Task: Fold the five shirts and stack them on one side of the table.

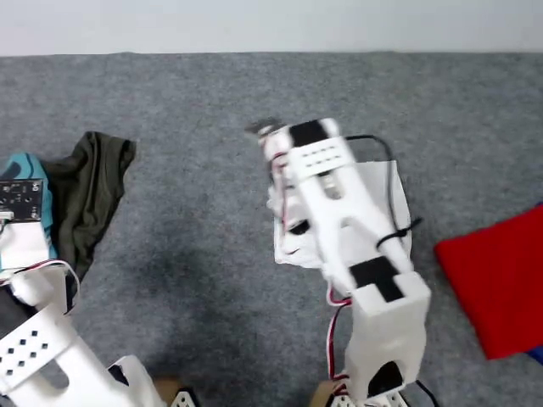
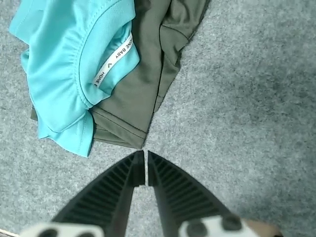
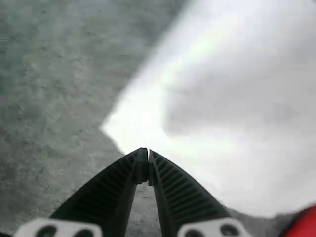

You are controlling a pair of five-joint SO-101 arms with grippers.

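A white shirt (image 1: 382, 195) lies mid-table under my right arm. The right gripper (image 1: 263, 131) is at the shirt's near edge. In the right wrist view it (image 3: 147, 165) is shut, with its tips against the border of the white shirt (image 3: 237, 108), and I see no cloth between the fingers. A teal shirt (image 2: 64, 64) lies crumpled on an olive shirt (image 2: 148, 84) at the table's left side. My left gripper (image 2: 146, 168) is shut and empty, with its tips just short of the olive hem. A red shirt (image 1: 501, 280) lies at the right edge.
The table is covered in grey felt (image 1: 195, 254), bare between the olive shirt (image 1: 93, 195) and the white one. A blue cloth corner (image 1: 536, 354) peeks out under the red shirt. The left arm's body (image 1: 42, 348) fills the near left corner.
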